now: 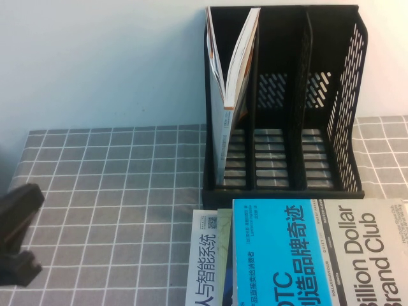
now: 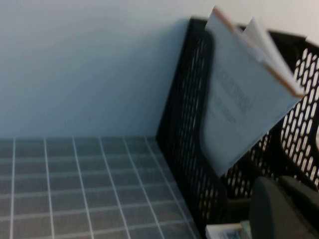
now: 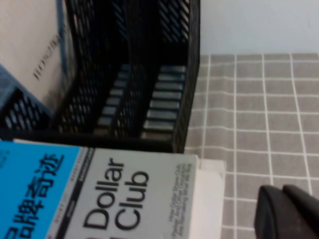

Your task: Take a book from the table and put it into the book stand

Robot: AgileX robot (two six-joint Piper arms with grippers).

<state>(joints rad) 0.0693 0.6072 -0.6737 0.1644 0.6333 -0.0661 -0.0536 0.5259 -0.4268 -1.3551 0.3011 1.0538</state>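
The book (image 1: 319,255), half bright blue and half pale grey, lies flat on top of a pile at the table's (image 1: 115,191) near edge, just in front of the book stand (image 1: 347,64). The right wrist view shows the book (image 3: 99,194) in front of the black stand (image 3: 189,74). My right gripper (image 3: 286,211) hangs shut and empty over the cloth beside the book's grey end; it is out of the high view. At the near left, far from the books, my left gripper (image 1: 19,239) is shut on nothing. The left wrist view looks across at the stand's outer side wall (image 2: 184,124).
A thin white-covered book (image 1: 239,64) with an orange edge leans half open in the stand's left compartment, also in the left wrist view (image 2: 244,104). The middle and right compartments hold nothing. A white book (image 1: 204,261) and a greenish one (image 1: 224,255) stick out from under the blue book.
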